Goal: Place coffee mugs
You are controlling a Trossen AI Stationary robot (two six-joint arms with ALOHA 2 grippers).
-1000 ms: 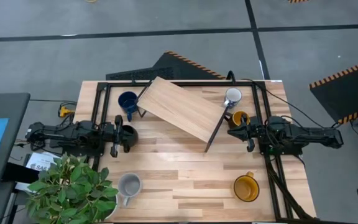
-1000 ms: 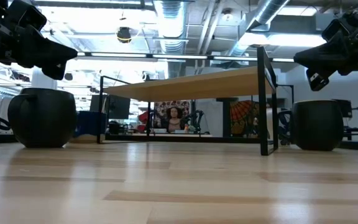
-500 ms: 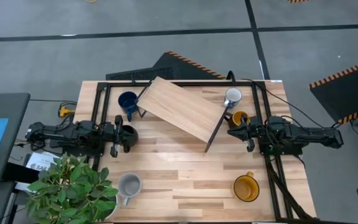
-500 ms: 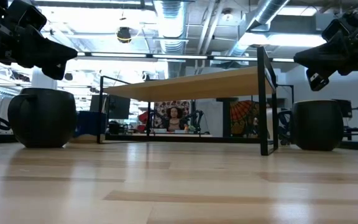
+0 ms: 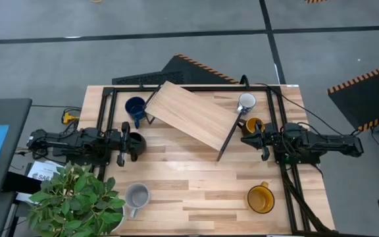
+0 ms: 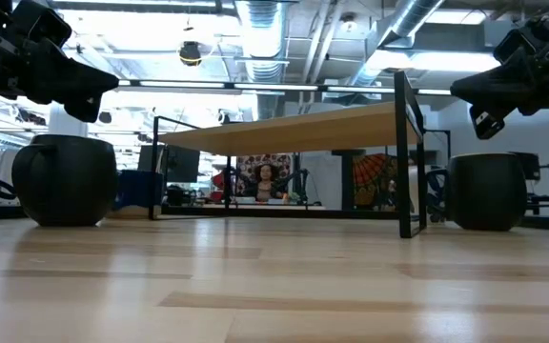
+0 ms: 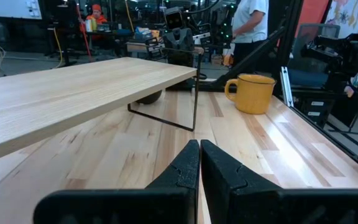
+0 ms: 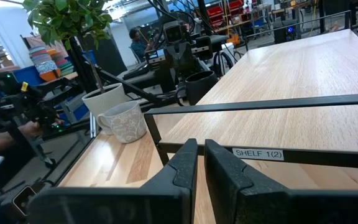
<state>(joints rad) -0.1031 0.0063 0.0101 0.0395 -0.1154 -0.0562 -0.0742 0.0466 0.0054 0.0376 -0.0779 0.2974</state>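
Note:
Six mugs stand on their bases on the wooden table. In the high view: dark blue mug, black mug, white mug, yellow mug, second yellow mug, light grey mug. My left gripper is shut and hovers just above the black mug, clear of it. My right gripper is shut and hovers above the far yellow mug. The white and far yellow mugs sit beside the shelf's right legs.
A wooden shelf board on a black wire frame lies skewed across the far middle of the table. A potted plant stands at the near left corner. Bare tabletop lies between the grey and near yellow mugs.

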